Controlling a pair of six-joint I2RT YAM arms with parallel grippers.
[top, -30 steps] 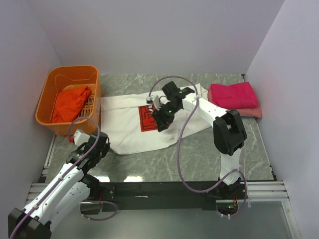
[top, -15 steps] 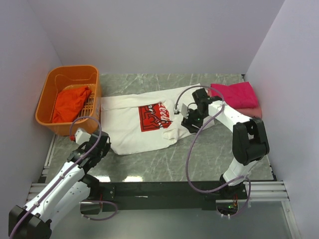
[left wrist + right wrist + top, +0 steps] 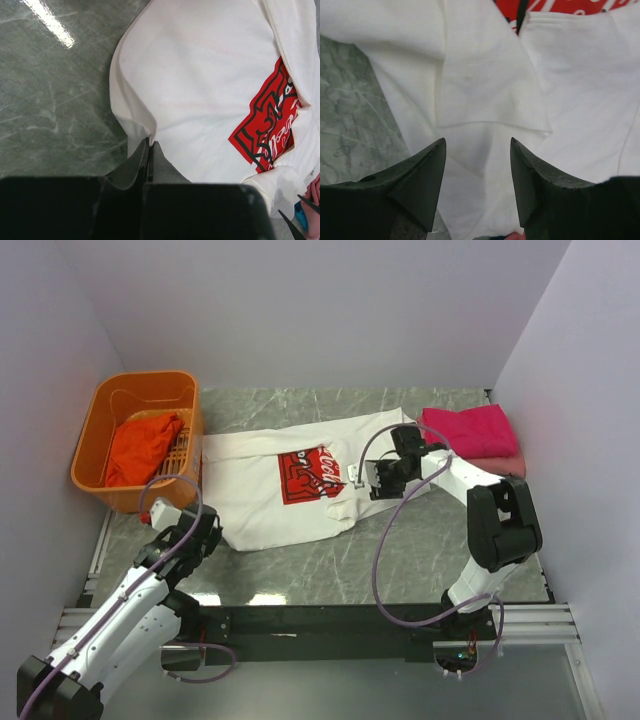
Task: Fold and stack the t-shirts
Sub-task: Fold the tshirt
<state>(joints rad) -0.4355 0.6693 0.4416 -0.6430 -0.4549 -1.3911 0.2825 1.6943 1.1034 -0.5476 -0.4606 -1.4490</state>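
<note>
White shirt (image 3: 262, 502) spread mid-frame. Left gripper (image 3: 149, 150) closed at its lower-left hem, pinch unclear. Right gripper (image 3: 477, 150) wide apart over sleeve, empty. Pink shirt (image 3: 503, 468) mostly hidden under magenta shirt (image 3: 466, 430), upper right.

The spread t-shirt (image 3: 250, 495) lies in the middle of the table (image 3: 330, 565); the basket (image 3: 98, 415) stands just left of it, toward the far-left corner, with a crumpled t-shirt (image 3: 140, 448) inside; the folded t-shirts (image 3: 468, 432) sit stacked to its right; the left gripper (image 3: 212, 532) is at its near-left corner; the right gripper (image 3: 362, 478) hangs over its right side.
</note>
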